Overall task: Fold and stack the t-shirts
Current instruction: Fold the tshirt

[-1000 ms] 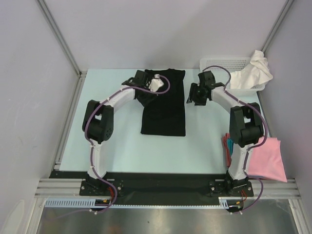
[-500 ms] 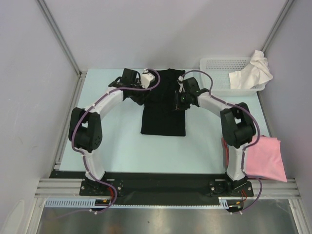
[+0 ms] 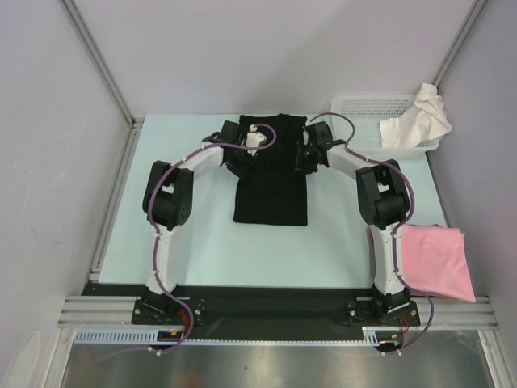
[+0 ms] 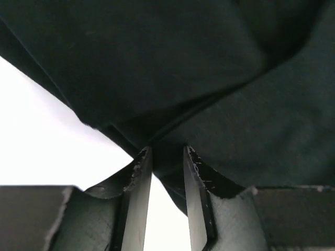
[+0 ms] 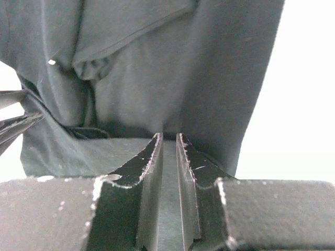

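The black t-shirt (image 3: 271,190) lies in the middle of the table, folded into a long strip that runs front to back. My left gripper (image 3: 245,158) is at its left edge about halfway along. In the left wrist view the left gripper (image 4: 166,151) is part open at a fold of the black cloth (image 4: 209,78). My right gripper (image 3: 304,156) is at the shirt's right edge, opposite the left. In the right wrist view the right gripper (image 5: 169,137) is shut with the black cloth (image 5: 157,78) between its tips. The pink shirt (image 3: 436,260) lies at the front right. The white shirt (image 3: 420,117) hangs over the basket. A sliver of a red shirt shows beside the right arm.
A white mesh basket (image 3: 367,107) stands at the back right corner, close to the right arm's elbow. Grey walls close in the table on the left, back and right. The pale table top (image 3: 202,242) shows bare in front of the black shirt.
My right gripper has moved left from beside the shirt onto its right edge. My left gripper swung out to the left, then came back to the left edge.
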Controlling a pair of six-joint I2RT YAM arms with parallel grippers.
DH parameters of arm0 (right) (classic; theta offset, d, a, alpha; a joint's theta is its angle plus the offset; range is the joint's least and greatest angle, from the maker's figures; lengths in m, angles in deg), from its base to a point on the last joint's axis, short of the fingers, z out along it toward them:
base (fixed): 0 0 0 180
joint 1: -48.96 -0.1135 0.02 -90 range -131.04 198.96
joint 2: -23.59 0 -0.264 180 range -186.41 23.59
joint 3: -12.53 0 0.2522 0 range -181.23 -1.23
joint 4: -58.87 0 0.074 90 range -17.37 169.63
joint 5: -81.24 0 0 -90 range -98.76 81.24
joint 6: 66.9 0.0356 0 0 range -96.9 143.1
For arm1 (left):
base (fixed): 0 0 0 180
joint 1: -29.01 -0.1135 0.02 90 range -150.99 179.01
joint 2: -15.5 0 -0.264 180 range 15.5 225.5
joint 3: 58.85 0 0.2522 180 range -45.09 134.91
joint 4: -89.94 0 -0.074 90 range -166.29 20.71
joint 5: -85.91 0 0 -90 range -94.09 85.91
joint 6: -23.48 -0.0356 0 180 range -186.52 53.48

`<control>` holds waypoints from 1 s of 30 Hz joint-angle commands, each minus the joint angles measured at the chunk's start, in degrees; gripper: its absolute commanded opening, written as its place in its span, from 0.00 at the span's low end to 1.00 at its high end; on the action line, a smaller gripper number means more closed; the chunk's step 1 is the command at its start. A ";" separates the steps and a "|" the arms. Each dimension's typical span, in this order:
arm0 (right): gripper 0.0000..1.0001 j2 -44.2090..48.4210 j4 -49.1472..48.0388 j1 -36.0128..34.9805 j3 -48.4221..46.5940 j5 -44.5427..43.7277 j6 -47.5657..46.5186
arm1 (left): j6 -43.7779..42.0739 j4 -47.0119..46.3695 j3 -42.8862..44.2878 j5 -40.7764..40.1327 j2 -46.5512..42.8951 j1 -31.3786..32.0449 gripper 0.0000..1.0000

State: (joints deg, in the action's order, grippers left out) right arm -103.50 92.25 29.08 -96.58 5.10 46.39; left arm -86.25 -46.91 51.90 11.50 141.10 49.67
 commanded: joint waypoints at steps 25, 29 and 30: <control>0.63 35.42 4.38 -7.89 36.99 -7.63 3.78 | -19.29 -4.42 -34.99 -4.25 -32.26 10.26 0.58; 0.63 34.19 1.40 -7.89 39.27 -7.10 4.48 | -21.85 -8.28 -39.16 -7.77 -32.70 11.85 0.58; 0.63 33.75 0.52 -7.89 39.80 -7.01 4.75 | -21.93 -8.55 -39.16 -8.29 -32.00 11.85 0.58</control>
State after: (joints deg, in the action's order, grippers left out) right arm -69.97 97.43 21.21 -57.13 -2.61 49.29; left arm -103.19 -51.94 12.80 6.34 109.93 62.04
